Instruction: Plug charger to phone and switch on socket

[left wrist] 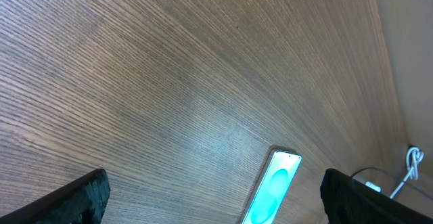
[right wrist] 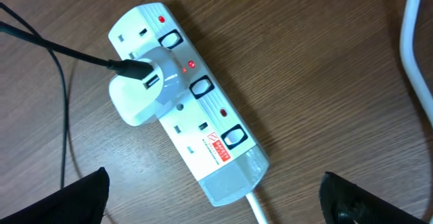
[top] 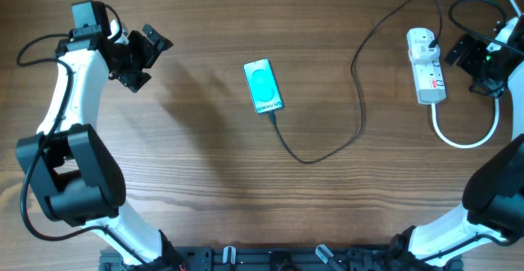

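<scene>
Plain wood-grain table (top: 196,156), phone (top: 263,86) mid-table, socket (top: 427,73) far right, charger (top: 359,99) strung between them (can't tell if its tip's seated), left gripper (left wrist: 215,180) and right gripper (right wrist: 215,178) both gaping, empty.

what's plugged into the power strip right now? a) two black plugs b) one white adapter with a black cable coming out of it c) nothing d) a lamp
B: the right wrist view shows a single white adapter seated in the power strip, with the black cable running out of its side.
</scene>
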